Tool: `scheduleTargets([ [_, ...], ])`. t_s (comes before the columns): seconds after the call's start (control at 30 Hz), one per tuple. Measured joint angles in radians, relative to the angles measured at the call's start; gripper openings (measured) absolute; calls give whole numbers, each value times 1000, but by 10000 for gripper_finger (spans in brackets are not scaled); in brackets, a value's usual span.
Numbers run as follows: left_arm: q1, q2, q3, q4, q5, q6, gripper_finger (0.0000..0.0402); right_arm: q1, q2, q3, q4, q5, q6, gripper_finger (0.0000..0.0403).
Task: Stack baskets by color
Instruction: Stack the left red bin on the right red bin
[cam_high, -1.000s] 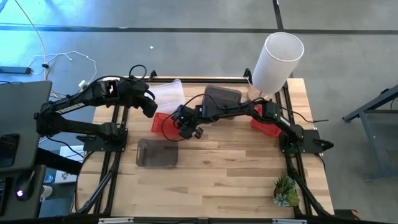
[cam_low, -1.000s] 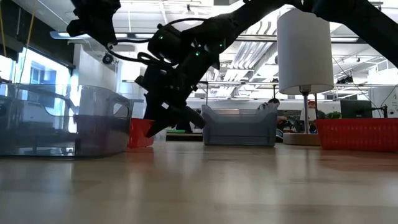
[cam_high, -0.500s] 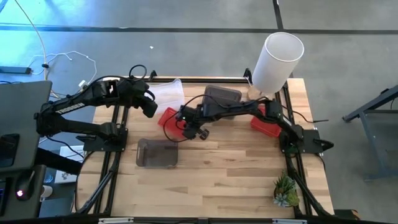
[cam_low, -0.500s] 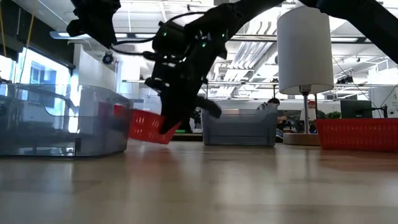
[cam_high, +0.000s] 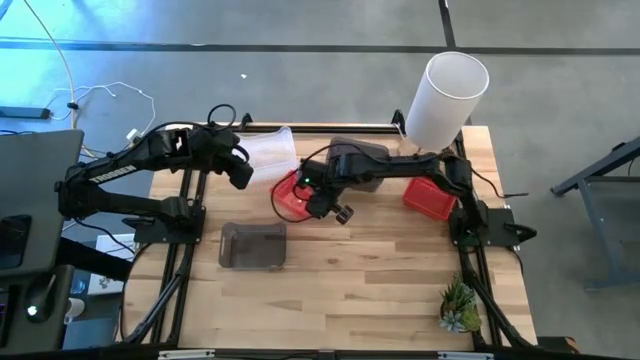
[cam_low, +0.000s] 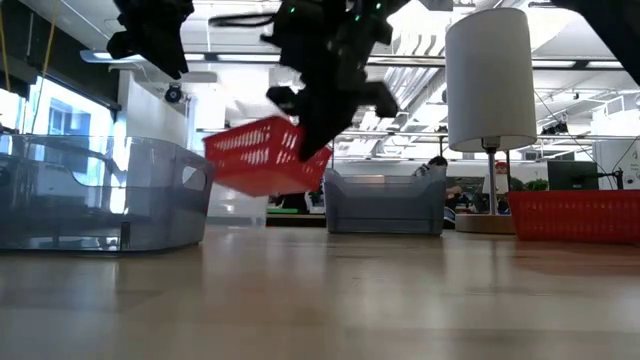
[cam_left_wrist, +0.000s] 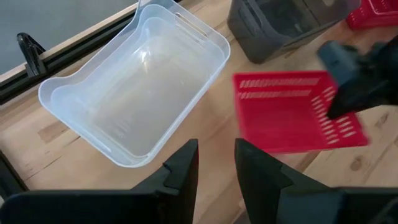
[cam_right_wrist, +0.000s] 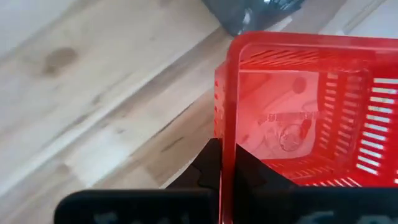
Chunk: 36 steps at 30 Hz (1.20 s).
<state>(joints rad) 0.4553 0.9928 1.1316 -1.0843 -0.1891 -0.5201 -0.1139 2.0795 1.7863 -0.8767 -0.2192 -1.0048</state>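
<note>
My right gripper (cam_high: 318, 198) is shut on a red mesh basket (cam_high: 289, 195), which hangs in the air left of centre and shows raised and tilted in the low view (cam_low: 262, 157). My left gripper (cam_left_wrist: 216, 168) waits open above the table's far left, over a clear basket (cam_left_wrist: 134, 81). That clear basket (cam_high: 271, 150) rests on its base at the far edge. One dark grey basket (cam_high: 357, 156) sits at far centre, another (cam_high: 252, 245) nearer, at the left. A second red basket (cam_high: 430, 200) stands at the right. My right gripper pinches the rim of one wall (cam_right_wrist: 226, 134) of the red basket, the wall toward the table's right edge. One finger (cam_right_wrist: 210, 163) is outside it and one (cam_right_wrist: 250, 171) inside. The fingers slant down from the right. The basket hangs clear of the table, tilted.
A tall white cylinder (cam_high: 446, 98) stands at the far right corner. A small green plant (cam_high: 459, 306) sits at the near right. Bare wood lies across the table's near middle (cam_high: 370, 280).
My right gripper has taken hold of the red basket's wall, then risen and drawn toward the table's right edge, rolling as it went. The basket stood on the table by the clear one; its held side came up first, and now it hangs clear and tilted.
</note>
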Motion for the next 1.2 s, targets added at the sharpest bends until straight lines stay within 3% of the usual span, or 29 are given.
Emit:
scheduleTargets([
  [0.9, 0, 0, 0, 0, -2, 0, 90, 75, -245, -8, -342, -16, 174, 0],
  [1.0, 0, 0, 0, 0, -2, 0, 90, 87, -296, -93, -290, 8, 189, 0],
  [1.2, 0, 0, 0, 0, -3, 0, 90, 116, -468, -371, -109, 182, 274, 0],
])
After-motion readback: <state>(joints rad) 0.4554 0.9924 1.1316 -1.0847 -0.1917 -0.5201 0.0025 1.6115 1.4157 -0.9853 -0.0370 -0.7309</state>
